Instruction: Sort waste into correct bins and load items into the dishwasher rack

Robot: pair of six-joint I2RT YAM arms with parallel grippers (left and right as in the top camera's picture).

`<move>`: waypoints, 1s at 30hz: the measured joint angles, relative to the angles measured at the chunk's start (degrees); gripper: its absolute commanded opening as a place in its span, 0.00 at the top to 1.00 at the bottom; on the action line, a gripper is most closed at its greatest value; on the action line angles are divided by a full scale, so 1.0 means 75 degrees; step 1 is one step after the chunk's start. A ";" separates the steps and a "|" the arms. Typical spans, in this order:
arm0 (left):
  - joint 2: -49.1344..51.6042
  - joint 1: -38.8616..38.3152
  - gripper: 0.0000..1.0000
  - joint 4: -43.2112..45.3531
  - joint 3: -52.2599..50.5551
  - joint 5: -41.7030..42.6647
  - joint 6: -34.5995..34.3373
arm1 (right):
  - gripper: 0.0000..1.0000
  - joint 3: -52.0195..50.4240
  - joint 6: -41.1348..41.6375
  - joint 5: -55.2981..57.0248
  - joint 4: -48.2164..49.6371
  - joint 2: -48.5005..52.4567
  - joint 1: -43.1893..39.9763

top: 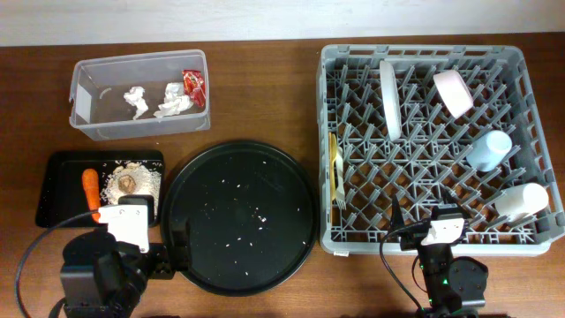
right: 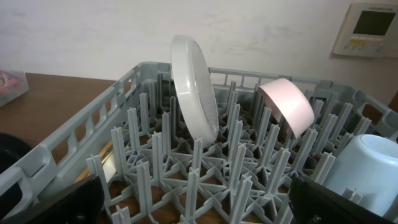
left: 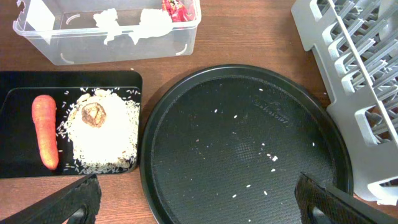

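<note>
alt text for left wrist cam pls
A round black tray dotted with stray grains fills the centre. Left of it a shallow black tray holds a carrot and a rice pile; a clear tub of napkins sits behind.

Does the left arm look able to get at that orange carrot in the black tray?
Probably yes. The carrot lies bare at the left of the shallow black tray, beside the rice, nothing over it, and the arm's jaws stand open just short of the tray.

overhead: straight down on the whole tabletop (top: 265,88);
left wrist: raised, angled over round black tray (left: 242,124);
right wrist: close, level into dishwasher rack (right: 186,180)
</note>
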 measured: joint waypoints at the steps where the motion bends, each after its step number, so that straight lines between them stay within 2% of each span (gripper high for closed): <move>1: 0.0000 0.0000 0.01 0.0000 0.0000 0.0000 0.0000 | 0.02 0.0000 0.0006 0.0000 0.0000 0.0000 0.0000; 6: -0.0035 0.0000 0.01 -0.0035 0.0000 -0.0032 0.0006 | 0.02 0.0000 0.0003 0.0000 0.0000 0.0000 0.0003; 8: -0.0656 0.0000 0.01 0.0242 -0.0388 -0.0213 0.0038 | 0.02 0.0000 0.0003 0.0003 0.0000 -0.0009 -0.0006; 12: -0.3002 -0.0038 0.01 0.3124 -0.3544 -0.0306 0.0041 | 0.02 0.0000 0.0003 0.0020 0.0003 -0.0020 -0.0012; 14: -0.3899 -0.0210 0.01 0.5103 -0.5214 -0.0315 0.0061 | 0.02 0.0000 0.0000 0.0023 0.0003 -0.0026 -0.0015; 16: -0.4054 -0.0326 0.01 0.7653 -0.6525 -0.0434 0.0067 | 0.02 0.0000 0.0000 0.0026 0.0000 -0.0029 -0.0012; 18: -0.4065 -0.0370 0.01 0.7673 -0.6942 -0.0545 0.0204 | 0.02 0.0000 0.0003 0.0026 0.0000 -0.0029 -0.0012; 30: -0.4065 -0.0391 0.01 0.7426 -0.6985 -0.0545 0.0388 | 0.02 0.0000 0.0003 0.0026 0.0000 -0.0029 -0.0012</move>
